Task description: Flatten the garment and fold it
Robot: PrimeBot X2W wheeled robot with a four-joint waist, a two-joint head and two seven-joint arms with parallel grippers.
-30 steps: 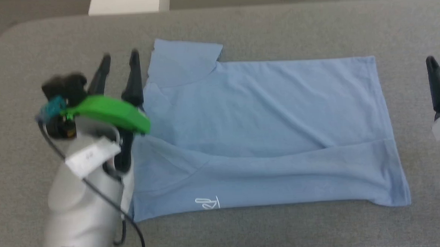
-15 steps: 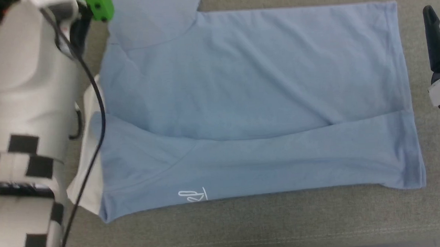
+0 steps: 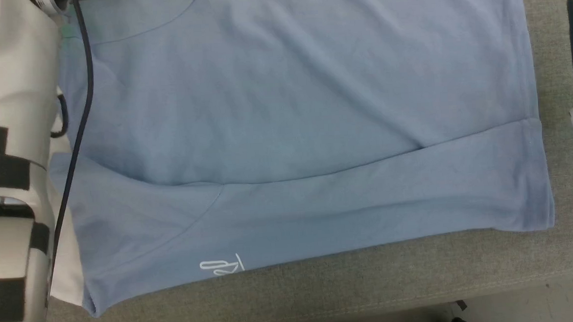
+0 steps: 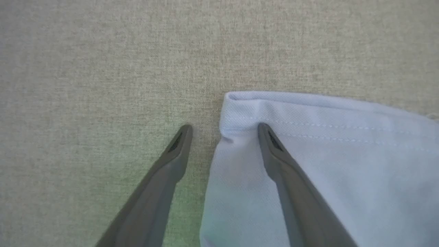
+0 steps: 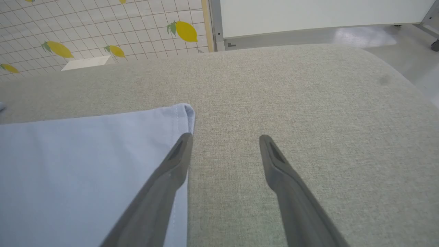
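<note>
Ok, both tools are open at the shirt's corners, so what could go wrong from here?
The left tool straddles a hem corner of the shirt, half over cloth, half over the pad: closing may catch only the edge and slip. The right tool sits mostly over bare pad, with only one side at the corner: it may miss. An uneven pull could undo the near fold.

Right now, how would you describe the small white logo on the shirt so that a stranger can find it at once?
A light blue shirt lies spread on the grey fabric surface. Follow its edge nearest the robot toward the robot's left, and the logo sits just above that edge. It is thin white handwriting, unlike the plain white collar at the corner nearby.
</note>
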